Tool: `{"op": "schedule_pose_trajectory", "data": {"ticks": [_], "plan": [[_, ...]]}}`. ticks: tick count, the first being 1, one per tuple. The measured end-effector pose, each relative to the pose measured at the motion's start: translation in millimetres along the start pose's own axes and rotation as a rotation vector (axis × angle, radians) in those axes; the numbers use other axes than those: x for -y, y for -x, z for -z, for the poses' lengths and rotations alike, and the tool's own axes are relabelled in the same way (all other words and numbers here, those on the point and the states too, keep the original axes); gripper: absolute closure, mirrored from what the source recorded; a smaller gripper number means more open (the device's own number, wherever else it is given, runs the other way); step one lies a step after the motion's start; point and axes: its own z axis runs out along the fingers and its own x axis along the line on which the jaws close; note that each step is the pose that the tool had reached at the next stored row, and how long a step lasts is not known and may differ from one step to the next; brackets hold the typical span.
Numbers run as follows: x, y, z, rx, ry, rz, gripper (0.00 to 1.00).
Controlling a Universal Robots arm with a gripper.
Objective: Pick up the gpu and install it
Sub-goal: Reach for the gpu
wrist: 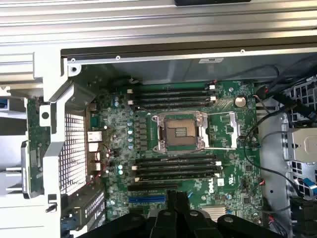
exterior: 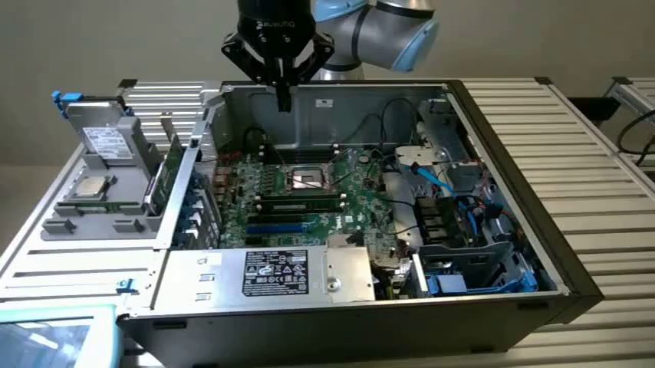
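Operator: Inspection order is near to far, exterior view. What is closest?

Technician: The open computer case [exterior: 527,192] lies on its side on the slatted table [exterior: 573,138]. At its near edge is a silver power supply [exterior: 276,274] with a black label.

Operator: Beyond that?

Technician: The motherboard [exterior: 307,207] [wrist: 198,148] comes next. A blue slot [exterior: 276,228] [wrist: 147,199] lies on its near part. The CPU socket [exterior: 307,180] [wrist: 179,131] sits further back, between banks of black memory slots.

Operator: Location of the gpu?

Technician: The gpu [exterior: 174,165] [wrist: 33,134] is outside the case, on the exterior view's left. It stands on edge in a gray holder [exterior: 92,222], just beside the case wall. A silver drive box [exterior: 103,142] with a white label stands in the same holder, further toward the exterior view's left. The gpu is not yet picked up.

Operator: State of the jaws?

Technician: The jaws are fully closed and hold nothing, with the fingers [exterior: 284,96] [wrist: 171,203] pressed together. They hang in front of the far wall of the case, over the far part of the motherboard and well apart from the gpu. The wrist view looks straight down on the CPU socket.
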Motion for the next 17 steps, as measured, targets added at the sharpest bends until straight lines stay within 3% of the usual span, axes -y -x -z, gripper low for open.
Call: {"op": "schedule_pose_trajectory", "data": {"ticks": [13,16,17], "plan": [[-0.2,-0.1,0.0,-0.0001,-0.0001,0.0,0.88],[-0.5,-10.0,-0.1,-0.0001,-0.0002,0.0,0.87],[-0.7,-14.5,-0.2,-0.0001,-0.0002,0.0,0.8]]}}
